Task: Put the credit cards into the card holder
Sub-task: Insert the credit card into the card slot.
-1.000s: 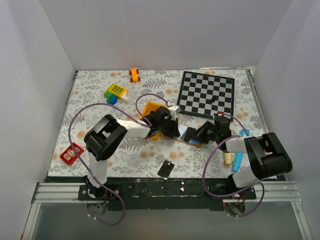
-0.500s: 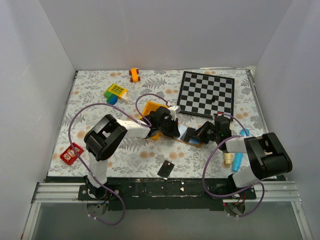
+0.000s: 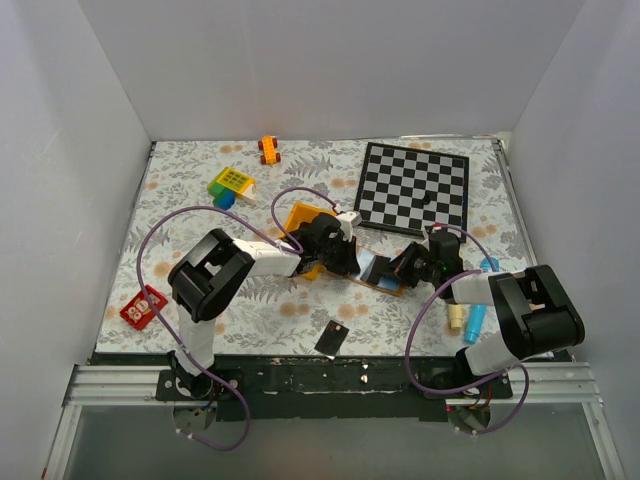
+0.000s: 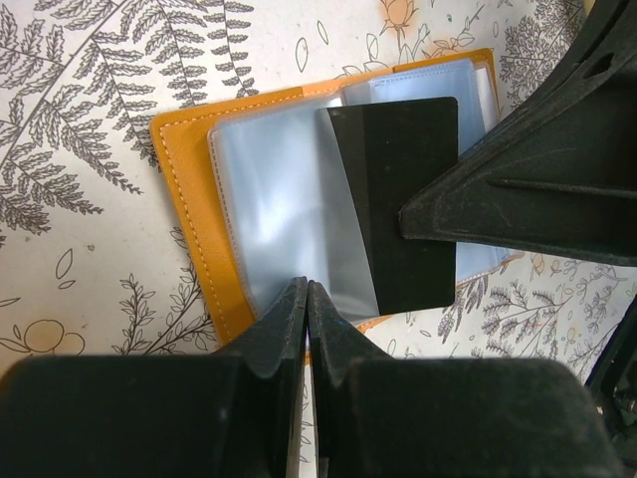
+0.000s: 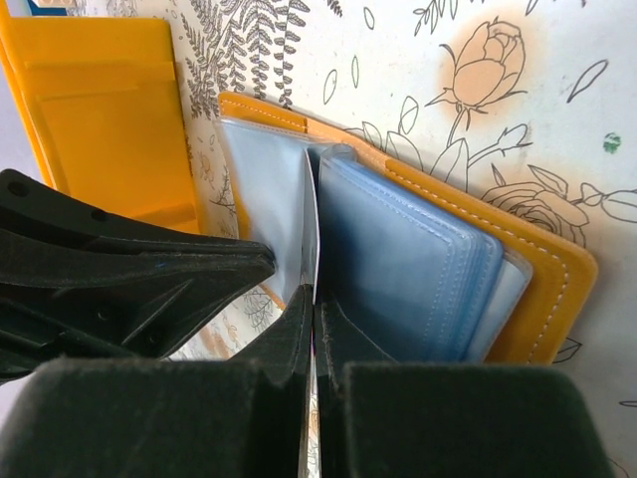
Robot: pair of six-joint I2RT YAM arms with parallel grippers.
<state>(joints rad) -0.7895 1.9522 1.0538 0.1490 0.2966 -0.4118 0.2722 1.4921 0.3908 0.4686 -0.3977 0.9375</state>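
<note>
- You are clamping the card (image 4: 398, 199) at its 3 o'clock edge with the right gripper (image 4: 406, 214); the sleeve (image 4: 269, 199) is lying at 9.
- Left gripper (image 4: 307, 291) is sitting shut at the sleeve's 9.

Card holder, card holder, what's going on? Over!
Left fingers shut, pinching card holder sleeve. Right fingers shut on black credit card, partly in sleeve. Second credit card lies loose by near edge. Nothing blocking.

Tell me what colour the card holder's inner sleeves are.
The sleeves are pale, translucent blue-grey inside the orange-tan card holder; best seen in the right wrist view.
</note>
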